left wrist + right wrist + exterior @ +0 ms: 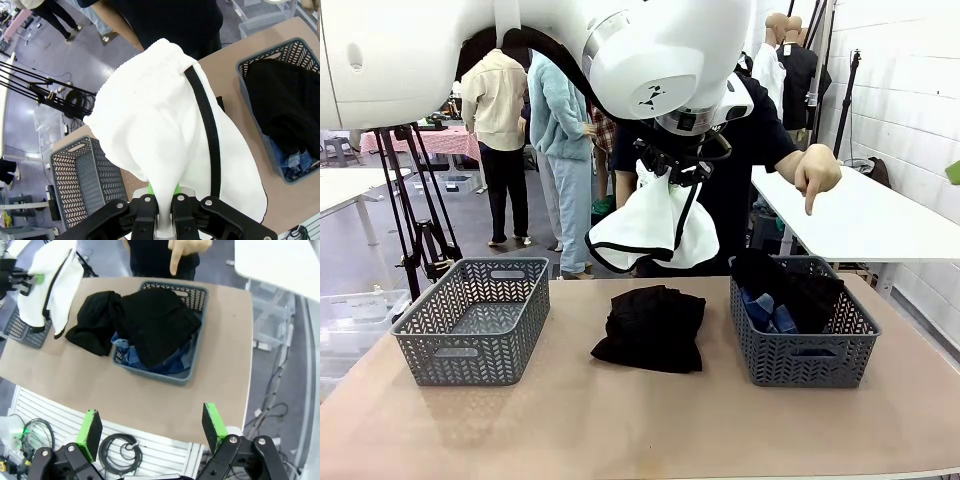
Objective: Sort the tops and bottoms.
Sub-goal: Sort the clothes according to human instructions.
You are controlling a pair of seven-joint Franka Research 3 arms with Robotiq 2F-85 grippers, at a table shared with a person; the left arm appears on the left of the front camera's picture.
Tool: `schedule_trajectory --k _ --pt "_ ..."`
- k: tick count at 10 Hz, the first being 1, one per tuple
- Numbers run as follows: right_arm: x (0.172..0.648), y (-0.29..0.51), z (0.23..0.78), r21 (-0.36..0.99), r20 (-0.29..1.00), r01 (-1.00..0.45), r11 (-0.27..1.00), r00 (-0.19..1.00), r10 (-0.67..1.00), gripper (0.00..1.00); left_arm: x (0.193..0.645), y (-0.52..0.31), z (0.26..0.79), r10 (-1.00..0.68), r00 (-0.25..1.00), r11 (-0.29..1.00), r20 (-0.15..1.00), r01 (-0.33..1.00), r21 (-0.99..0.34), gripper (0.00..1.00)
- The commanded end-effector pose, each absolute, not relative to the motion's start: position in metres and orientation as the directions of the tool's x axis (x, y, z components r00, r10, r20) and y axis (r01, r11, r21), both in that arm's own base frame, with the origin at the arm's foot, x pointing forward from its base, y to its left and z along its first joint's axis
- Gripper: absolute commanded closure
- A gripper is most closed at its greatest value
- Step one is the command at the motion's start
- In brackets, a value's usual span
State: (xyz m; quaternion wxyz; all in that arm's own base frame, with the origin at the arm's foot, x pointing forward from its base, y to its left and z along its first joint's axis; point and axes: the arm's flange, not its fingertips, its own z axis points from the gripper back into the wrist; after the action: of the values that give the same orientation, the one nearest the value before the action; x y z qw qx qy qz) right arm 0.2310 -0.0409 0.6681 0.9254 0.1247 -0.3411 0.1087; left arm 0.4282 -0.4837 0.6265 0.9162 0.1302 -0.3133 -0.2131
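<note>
My left gripper [672,172] is shut on the white piece with black edging [652,226], which hangs above the table's middle; in the left wrist view the cloth [165,145] drapes from the gripper [164,197]. A black piece [652,326] lies crumpled on the table below it. The right basket [804,322] holds another black piece [155,322] over a blue denim piece [175,360]. My right gripper [152,425] stands open, high above the table's right front edge, nothing between its fingers. The person's hand [816,176] points down over the right basket.
An empty grey basket [475,318] stands at the table's left. A white table [865,215] stands behind on the right. Bystanders stand far back on the left. A tripod [420,215] stands by the left corner.
</note>
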Motion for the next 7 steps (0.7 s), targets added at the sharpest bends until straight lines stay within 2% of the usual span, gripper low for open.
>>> schedule_trajectory --k 1,2,4,5,7 --pt "0.221 -0.038 0.676 0.137 0.678 -0.295 0.946 0.724 0.128 0.00 0.437 -0.501 0.639 -0.446 0.628 0.895 0.638 0.333 0.298 1.00" --pt "0.221 -0.038 0.676 0.137 0.678 -0.295 0.946 0.724 0.128 0.00 0.464 -0.525 0.651 -0.441 0.517 0.884 0.733 0.391 0.257 1.00" --pt "0.221 -0.038 0.676 0.137 0.678 -0.295 0.946 0.724 0.128 0.00 0.507 -0.566 0.651 -0.438 0.455 0.848 0.776 0.495 0.189 1.00" --pt "0.221 -0.038 0.676 0.137 0.678 -0.295 0.946 0.724 0.128 0.00 0.524 -0.576 0.644 -0.410 0.461 0.846 0.787 0.515 0.140 1.00" --pt "0.221 -0.038 0.676 0.137 0.678 -0.295 0.946 0.724 0.128 0.00 0.539 -0.585 0.615 -0.240 0.551 0.857 0.799 0.507 -0.092 1.00"
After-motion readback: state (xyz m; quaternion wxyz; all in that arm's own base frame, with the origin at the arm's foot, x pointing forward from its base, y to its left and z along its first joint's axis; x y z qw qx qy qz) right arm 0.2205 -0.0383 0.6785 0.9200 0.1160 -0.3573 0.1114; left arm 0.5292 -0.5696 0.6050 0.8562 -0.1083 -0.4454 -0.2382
